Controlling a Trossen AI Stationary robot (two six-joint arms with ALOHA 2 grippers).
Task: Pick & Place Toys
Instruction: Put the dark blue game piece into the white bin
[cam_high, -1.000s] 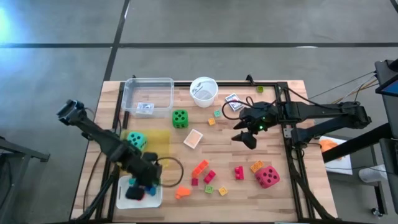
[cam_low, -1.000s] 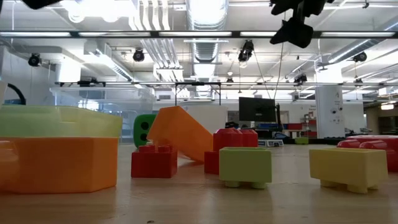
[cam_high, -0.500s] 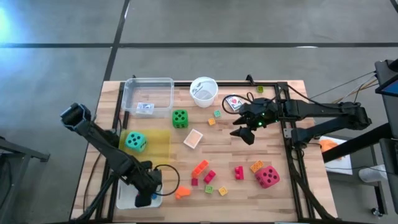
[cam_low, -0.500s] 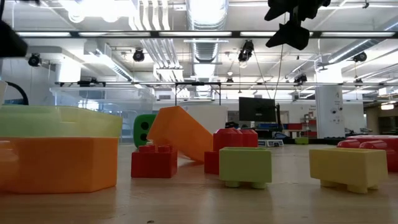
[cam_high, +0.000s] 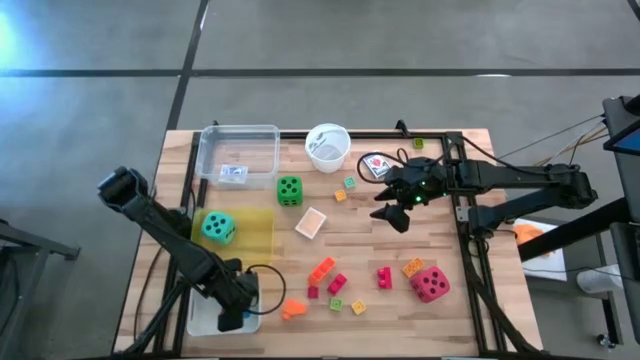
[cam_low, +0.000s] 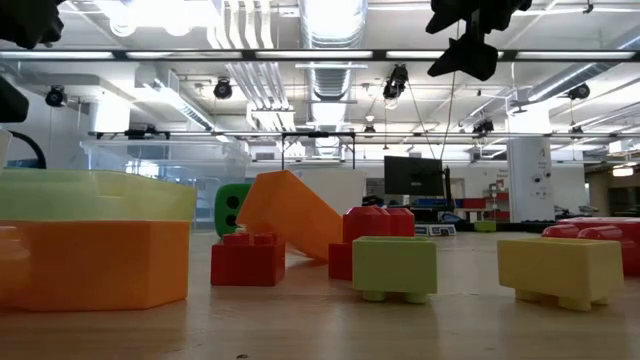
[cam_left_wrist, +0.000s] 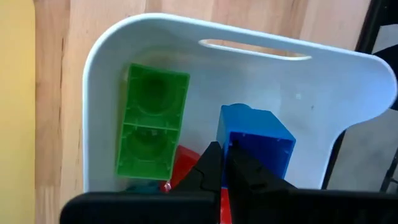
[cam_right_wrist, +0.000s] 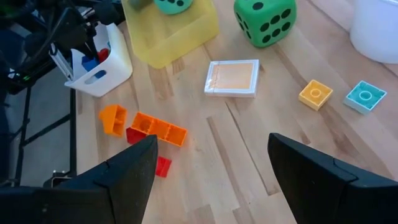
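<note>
Lower left, the left gripper hangs over the white tray, fingers together, pinching the blue block by its wall. Right gripper, centre right, hovers spread, ready to grab.

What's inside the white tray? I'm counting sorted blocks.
In the white tray: a green block and a red one partly visible. The shut left claw covers the rest.
</note>
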